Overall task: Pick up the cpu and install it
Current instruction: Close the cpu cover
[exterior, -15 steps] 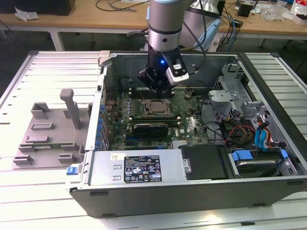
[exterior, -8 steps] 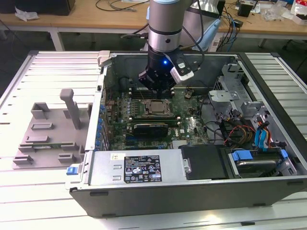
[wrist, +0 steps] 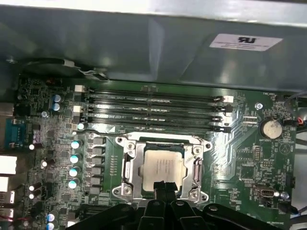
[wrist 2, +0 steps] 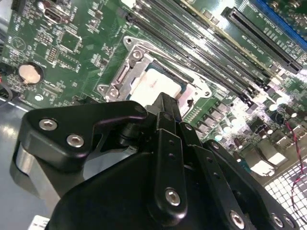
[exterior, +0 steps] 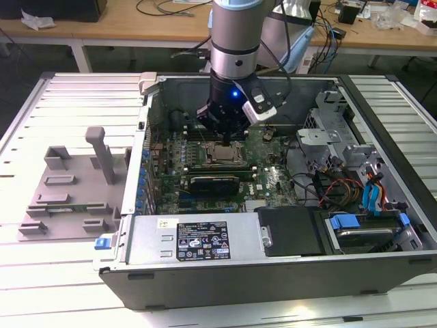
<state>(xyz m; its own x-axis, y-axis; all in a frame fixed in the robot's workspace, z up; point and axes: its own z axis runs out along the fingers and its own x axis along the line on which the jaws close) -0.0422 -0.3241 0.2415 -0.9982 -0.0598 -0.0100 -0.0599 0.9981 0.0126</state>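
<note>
**Cpu lying in its socket, gripper closed just above it**
From the exterior view's left you pass the grey holder tray [exterior: 65,184], then the open computer case [exterior: 273,273]. The cpu [wrist: 163,165] lies flat inside the socket frame [wrist: 128,160] on the motherboard. Judge it light, stiff, slick-topped and fragile underneath, so grip opposite edges only. Your arm stands vertical, gripper [wrist: 163,188] pointing down over one edge, fingers pinched together on nothing.
</note>
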